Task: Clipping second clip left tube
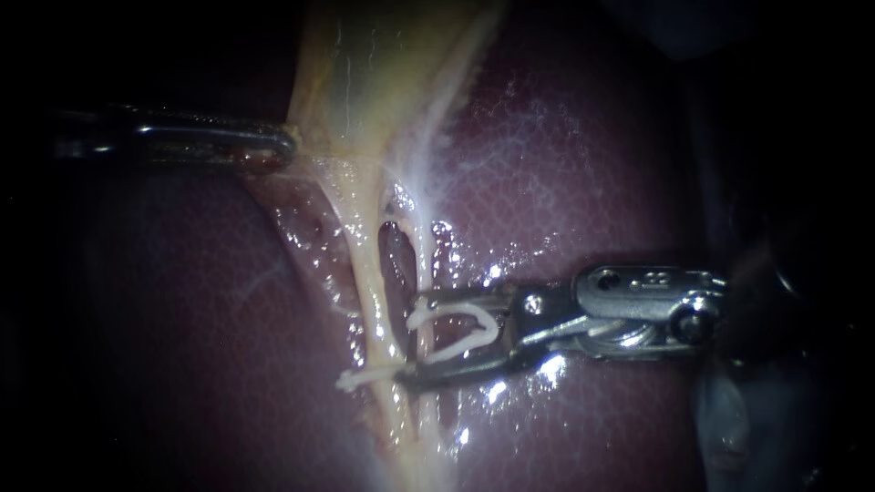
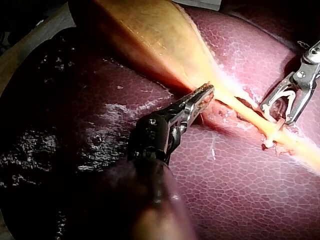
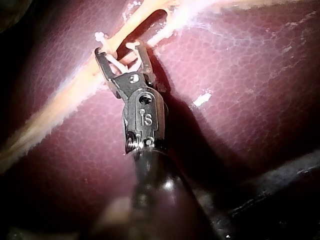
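Right tool [image 1: 415, 339] at the tubes with an open clip [image 1: 474, 314]; left tool [image 1: 283, 146] clamped on the gallbladder [image 1: 365, 73].

Endoscope view: the left tool came in from the left, its jaws together on the gallbladder's lower edge, just above where the left tube [image 1: 369, 292] and the thinner right tube [image 1: 424, 264] ran down over the liver [image 1: 592, 164]. The right tool came in from the right, its jaws wide apart and both bearing on the white clip seated between them. The clip's lower leg lay across both tubes, its tip showing just past the left tube's far side. The upper leg's hooked tip sat at the right tube, short of the left one. Which leg lay over or under the tubes could not be told. Right wrist view: a pale tube crossed the gap between the jaws.
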`<state>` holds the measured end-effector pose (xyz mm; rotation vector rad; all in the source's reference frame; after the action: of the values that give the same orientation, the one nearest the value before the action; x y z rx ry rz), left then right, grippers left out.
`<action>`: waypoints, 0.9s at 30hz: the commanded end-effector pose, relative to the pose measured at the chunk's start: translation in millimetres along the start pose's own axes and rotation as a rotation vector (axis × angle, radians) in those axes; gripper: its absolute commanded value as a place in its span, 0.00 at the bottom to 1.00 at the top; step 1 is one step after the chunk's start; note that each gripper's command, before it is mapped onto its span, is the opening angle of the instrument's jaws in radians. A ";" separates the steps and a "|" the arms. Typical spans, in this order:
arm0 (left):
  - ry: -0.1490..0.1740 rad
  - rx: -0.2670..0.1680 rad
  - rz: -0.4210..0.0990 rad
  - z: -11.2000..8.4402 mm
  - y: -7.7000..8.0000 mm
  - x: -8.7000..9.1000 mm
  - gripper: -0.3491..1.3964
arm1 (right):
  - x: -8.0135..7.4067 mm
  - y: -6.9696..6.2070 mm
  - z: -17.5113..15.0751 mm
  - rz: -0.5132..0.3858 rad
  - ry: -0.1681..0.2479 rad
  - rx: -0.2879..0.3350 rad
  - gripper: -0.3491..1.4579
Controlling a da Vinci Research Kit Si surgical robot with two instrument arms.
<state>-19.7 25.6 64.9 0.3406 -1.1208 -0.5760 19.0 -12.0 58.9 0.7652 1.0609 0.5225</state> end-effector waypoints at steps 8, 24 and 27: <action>0.000 0.001 0.000 -0.1 0.0 0.0 0.00 | -1.9 2.3 0.9 0.085 0.014 0.058 0.47; 0.000 -0.002 0.000 -0.1 0.0 0.1 0.00 | -2.7 3.8 4.5 0.170 0.053 0.182 0.47; 0.000 -0.001 0.000 -0.1 0.1 0.1 0.00 | -2.4 3.6 5.0 0.190 0.077 0.206 0.47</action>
<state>-19.5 25.7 64.9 0.3400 -1.1212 -0.5755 22.6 -13.0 64.4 1.0559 1.1402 0.6195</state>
